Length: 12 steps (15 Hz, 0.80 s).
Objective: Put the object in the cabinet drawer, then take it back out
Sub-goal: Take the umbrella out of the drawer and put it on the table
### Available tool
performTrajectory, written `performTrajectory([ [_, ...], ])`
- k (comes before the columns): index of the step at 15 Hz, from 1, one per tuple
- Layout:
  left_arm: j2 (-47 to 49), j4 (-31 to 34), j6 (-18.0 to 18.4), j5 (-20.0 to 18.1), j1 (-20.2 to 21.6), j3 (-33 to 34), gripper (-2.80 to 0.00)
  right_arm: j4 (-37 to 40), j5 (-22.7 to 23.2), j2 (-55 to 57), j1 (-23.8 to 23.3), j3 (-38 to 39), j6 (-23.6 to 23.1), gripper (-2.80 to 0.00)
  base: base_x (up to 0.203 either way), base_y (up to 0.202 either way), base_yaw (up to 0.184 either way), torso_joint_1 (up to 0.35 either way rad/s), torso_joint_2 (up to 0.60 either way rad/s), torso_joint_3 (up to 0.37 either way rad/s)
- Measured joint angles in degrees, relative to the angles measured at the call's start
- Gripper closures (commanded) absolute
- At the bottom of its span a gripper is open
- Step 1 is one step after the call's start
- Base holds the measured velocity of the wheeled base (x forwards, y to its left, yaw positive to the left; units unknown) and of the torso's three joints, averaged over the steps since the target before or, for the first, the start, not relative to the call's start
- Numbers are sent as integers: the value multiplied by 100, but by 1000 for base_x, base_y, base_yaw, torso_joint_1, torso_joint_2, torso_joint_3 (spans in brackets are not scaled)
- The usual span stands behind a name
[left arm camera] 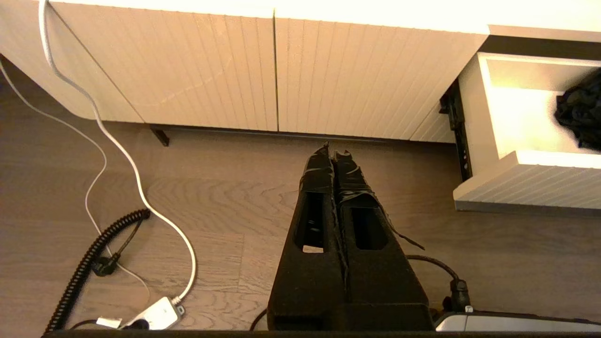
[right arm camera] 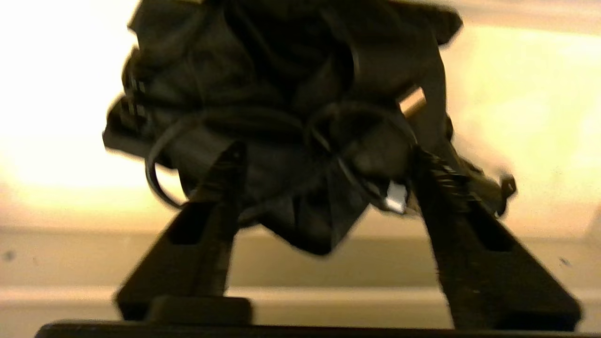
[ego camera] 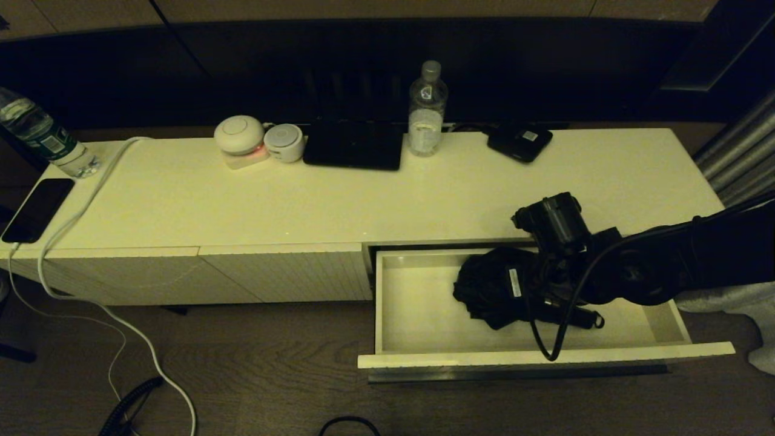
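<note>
Black bunched fabric is what we're looking at: the umbrella (ego camera: 499, 284) lies on the floor of the open drawer (ego camera: 418, 303), about the middle, canopy end toward the left and the short handle (ego camera: 578, 315) pointing at the drawer's right front corner. The right gripper (right arm camera: 324, 159) is down in there over it, fingers (right arm camera: 213, 188) spread wide either side of the bundle, not pinching anything that I can make out. It reads as a release, so the putting-in half looks done and the taking-out half is what's left.

How will this thing handle? Light, I'd judge, and soft on the outside. The loose cloth will give and slide under the pads, so a pinch on fabric alone risks dragging folds up and leaving the rest behind. There's a stiff core of ribs and shaft inside, and that's the place to bite: across the thick middle of the bundle, or on the rigid handle. The thin wrist loop (ego camera: 598, 320) at the handle's end could snag a fingertip.

The left gripper (left arm camera: 334, 155) hangs parked over the wooden floor in front of the cabinet, fingers pressed together, empty.
</note>
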Motion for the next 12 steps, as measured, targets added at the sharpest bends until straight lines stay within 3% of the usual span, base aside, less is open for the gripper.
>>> performTrajectory([
  [12, 0, 0, -2, 0, 0, 0, 0, -397, 62, 615, -224, -439, -223, -280, 0, 0, 0, 0, 0, 0],
])
